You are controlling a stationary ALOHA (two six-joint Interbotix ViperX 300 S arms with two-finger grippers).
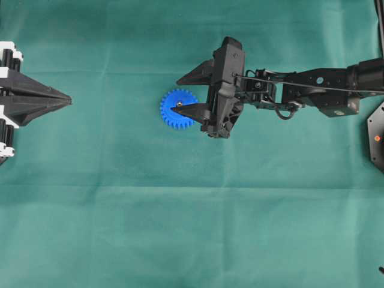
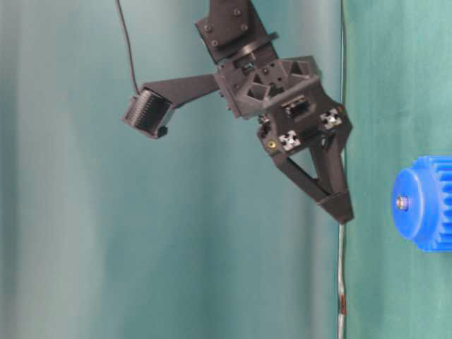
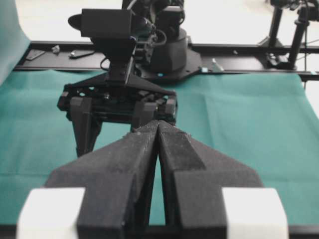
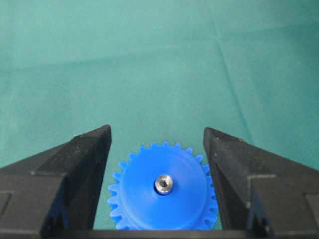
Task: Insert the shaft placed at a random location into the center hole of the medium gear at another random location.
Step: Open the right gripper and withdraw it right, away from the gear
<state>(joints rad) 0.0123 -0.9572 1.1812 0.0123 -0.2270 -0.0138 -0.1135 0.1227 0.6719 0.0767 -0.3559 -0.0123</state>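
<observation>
The shaft [image 4: 163, 183] apparently sits in the medium gear [image 4: 164, 196], so the right gripper [image 4: 157, 144] hangs spread, empty, above it.

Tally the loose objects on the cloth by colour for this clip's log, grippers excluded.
Blue: 1, the medium gear
Silver-grey: 1, the shaft, seated in the gear's center hole
Total: 2

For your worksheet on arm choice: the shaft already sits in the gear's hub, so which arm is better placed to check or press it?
The right: its open end effector straddles the medium gear and shaft. The left end effector is shut, far away.
</observation>
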